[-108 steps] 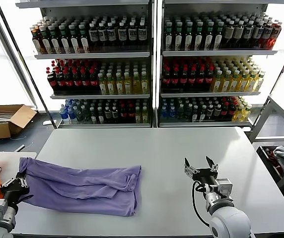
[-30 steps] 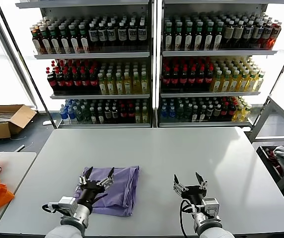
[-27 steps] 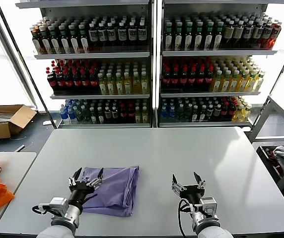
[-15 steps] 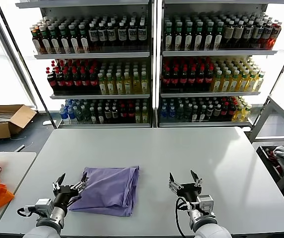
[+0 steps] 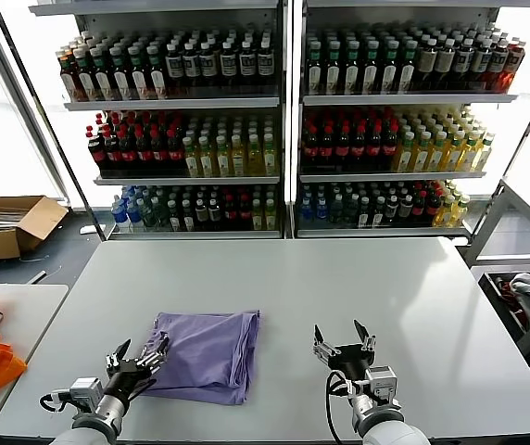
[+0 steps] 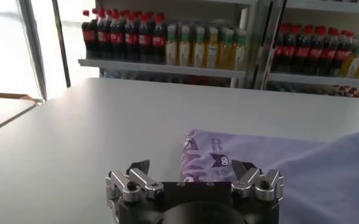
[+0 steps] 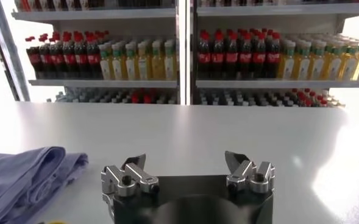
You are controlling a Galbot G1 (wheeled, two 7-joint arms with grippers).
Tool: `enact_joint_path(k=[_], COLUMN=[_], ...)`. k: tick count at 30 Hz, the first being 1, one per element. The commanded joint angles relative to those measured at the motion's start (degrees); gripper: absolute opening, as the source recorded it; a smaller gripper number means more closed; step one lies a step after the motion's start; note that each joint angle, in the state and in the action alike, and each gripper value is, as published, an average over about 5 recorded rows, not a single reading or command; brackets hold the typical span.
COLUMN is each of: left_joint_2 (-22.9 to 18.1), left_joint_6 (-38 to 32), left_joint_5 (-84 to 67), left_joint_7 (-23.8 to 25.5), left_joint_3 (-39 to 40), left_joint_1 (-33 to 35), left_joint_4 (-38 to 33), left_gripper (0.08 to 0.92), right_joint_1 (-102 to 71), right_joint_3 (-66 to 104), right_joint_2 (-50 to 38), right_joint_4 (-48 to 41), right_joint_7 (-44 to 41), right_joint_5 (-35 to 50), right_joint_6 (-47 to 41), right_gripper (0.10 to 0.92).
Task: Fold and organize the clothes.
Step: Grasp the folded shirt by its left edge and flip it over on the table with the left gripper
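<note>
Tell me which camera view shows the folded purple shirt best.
The head view: the whole lavender T-shirt lies folded on the table, nearly every edge visible, between the open left pincer and open right pincer. The left wrist view shows only one corner, with dark printed lettering; the right wrist view catches just a rumpled edge.

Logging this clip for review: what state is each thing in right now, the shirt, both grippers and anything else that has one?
lavender T-shirt: folded into a compact bundle, lying on the table, not held.
left gripper: open, empty, at the shirt's left edge.
right gripper: open, empty, over bare table to the shirt's right.
cardboard box: open, on the floor.
</note>
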Motion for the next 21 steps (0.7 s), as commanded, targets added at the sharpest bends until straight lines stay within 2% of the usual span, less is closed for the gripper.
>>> enact_joint_path(k=[1,11,21], left_joint_2=[0.1,-0.5,-1.3], left_joint_6=[1.1,2.0,2.4], left_joint_5=[-2.8,-3.6,-2.9], left_joint_7=[1.1,2.0,1.5], left_joint_3=[0.2,1.2,1.6], left_joint_1=[-0.5,0.0,0.1], left_joint_4=[1.4,1.8,0.7], left_gripper=[0.823,0.807,0.543], right_joint_1=[0.0,-0.2,0.5], right_joint_3=[0.1,0.2,0.4], right_joint_2=[-0.2,-0.1,-0.5], right_joint_4=[0.1,0.2,0.6], right_joint_7=[-0.1,-0.2,-0.2], right_joint_5=[0.1,0.2,0.8], right_joint_6=[0.0,0.4,0.3], right_gripper=[0.823,0.823,0.823])
